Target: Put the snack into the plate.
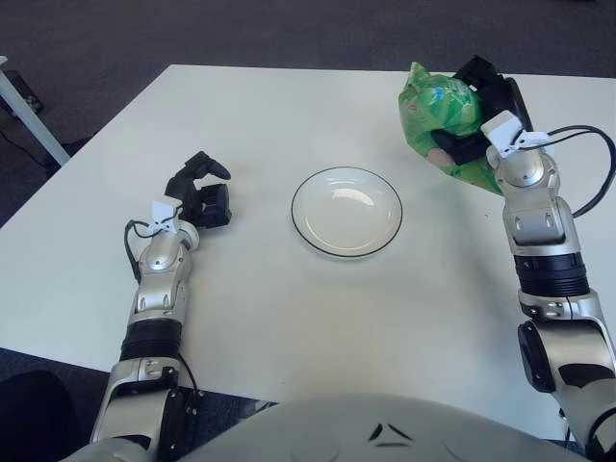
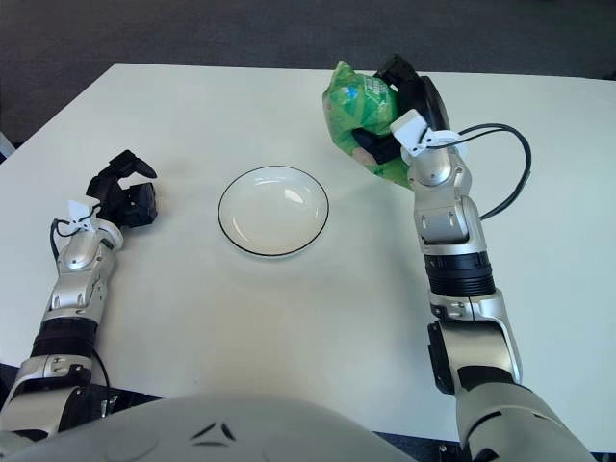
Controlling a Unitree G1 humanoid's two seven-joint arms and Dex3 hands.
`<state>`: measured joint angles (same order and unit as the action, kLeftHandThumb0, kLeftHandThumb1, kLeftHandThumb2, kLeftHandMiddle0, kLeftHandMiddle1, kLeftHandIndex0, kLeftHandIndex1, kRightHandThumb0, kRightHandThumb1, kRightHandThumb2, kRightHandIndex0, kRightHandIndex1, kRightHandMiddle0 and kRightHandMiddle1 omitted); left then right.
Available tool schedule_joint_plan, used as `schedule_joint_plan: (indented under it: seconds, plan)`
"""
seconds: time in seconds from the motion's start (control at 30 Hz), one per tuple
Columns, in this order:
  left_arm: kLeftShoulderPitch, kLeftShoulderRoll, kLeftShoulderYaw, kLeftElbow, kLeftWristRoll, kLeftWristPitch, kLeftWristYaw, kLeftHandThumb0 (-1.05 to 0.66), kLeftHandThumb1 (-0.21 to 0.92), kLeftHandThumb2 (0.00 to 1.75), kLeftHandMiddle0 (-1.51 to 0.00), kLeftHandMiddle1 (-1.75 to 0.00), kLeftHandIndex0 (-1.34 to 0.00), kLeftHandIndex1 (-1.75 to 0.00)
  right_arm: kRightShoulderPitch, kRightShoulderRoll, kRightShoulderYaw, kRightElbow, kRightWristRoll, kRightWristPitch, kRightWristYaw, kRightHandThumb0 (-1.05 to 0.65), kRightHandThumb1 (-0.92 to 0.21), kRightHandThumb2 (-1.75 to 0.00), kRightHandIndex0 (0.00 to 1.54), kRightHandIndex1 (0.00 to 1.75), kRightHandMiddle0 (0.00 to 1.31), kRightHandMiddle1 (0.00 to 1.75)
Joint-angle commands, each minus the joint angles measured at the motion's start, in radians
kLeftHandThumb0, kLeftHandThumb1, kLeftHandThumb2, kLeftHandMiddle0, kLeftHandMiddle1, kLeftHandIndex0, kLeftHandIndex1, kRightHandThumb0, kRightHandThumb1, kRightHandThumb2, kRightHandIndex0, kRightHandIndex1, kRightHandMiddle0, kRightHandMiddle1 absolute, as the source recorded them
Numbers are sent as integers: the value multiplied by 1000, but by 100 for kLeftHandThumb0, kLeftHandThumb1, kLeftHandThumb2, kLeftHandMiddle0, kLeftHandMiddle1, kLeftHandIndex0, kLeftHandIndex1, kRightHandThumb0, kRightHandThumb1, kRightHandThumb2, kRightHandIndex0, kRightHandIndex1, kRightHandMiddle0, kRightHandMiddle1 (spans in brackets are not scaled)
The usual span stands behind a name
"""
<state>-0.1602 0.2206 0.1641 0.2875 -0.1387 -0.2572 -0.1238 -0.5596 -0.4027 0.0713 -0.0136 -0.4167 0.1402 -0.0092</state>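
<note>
A green snack bag (image 1: 435, 120) is held in the air by my right hand (image 1: 476, 120), whose black fingers are shut around it. The bag hangs above the table to the right of and behind the plate. The white plate (image 1: 345, 211) with a dark rim stands empty in the middle of the white table (image 1: 289, 308). My left hand (image 1: 200, 192) shows on the left side of the plate, fingers curled and holding nothing.
A black cable (image 1: 592, 164) loops from my right wrist out to the right. The table's far edge runs along the top, with dark carpet (image 1: 241, 29) beyond it. A white bar (image 1: 24, 111) shows at the far left.
</note>
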Motion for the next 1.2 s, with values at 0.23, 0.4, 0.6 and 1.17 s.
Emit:
schedule_joint_plan:
  seconds: [0.23,0.4,0.6,1.17]
  plan:
    - [125,-97,-34,50,5,-13,23,-48,32,131,-130,-175,-61,-175,-48,-4,45,87,-43,-237,-52,0,5,-170,92,165,66,175]
    - [132,-101,-41,40,9,-17,28,-48,32,131,-130,-175,-61,-175,-61,15,62,104,-36,-296,-38,0,6,-171,91,166,67,175]
    - [137,-102,-46,32,9,-14,29,-48,32,131,-130,-175,-61,-175,-87,24,91,101,-58,-323,-26,0,6,-173,90,169,67,175]
    - [147,-112,-55,17,-3,-25,22,-48,31,133,-131,-175,-62,-175,-116,72,174,120,-80,-357,32,0,7,-175,88,175,71,171]
